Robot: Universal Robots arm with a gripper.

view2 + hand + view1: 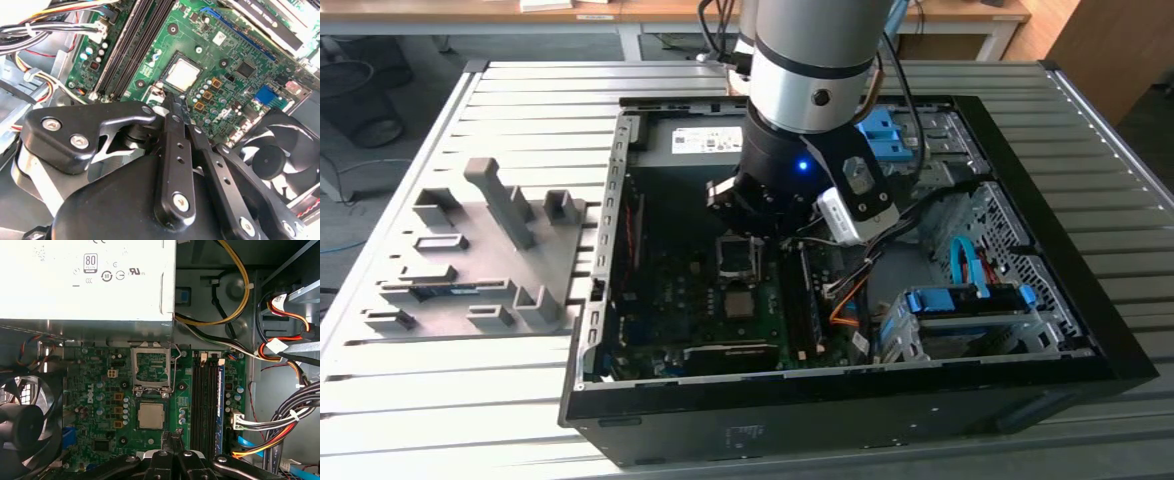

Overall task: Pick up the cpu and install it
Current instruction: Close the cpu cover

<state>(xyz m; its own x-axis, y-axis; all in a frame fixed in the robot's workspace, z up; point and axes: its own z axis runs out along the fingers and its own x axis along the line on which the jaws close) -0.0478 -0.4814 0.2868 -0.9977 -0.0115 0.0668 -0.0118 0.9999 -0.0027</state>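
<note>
The cpu (151, 416), a small square chip with a silvery top, lies flat in its socket on the green motherboard (100, 390). The socket's metal cover (151, 366) stands flipped open beside it. In both wrist views my gripper (172, 440) hovers just off one edge of the cpu (181, 75), its black fingers (172, 130) pressed together with nothing between them. In the exterior view the arm reaches down into the open computer case, with the gripper (765, 236) above the board and the cpu (739, 303) just in front of it.
A grey power-supply box (85, 280) sits beyond the socket. A black fan (25, 425) is on one side, memory slots (205, 400) and cable bundles (280, 420) on the other. A grey parts fixture (480, 250) lies at the exterior view's left of the case.
</note>
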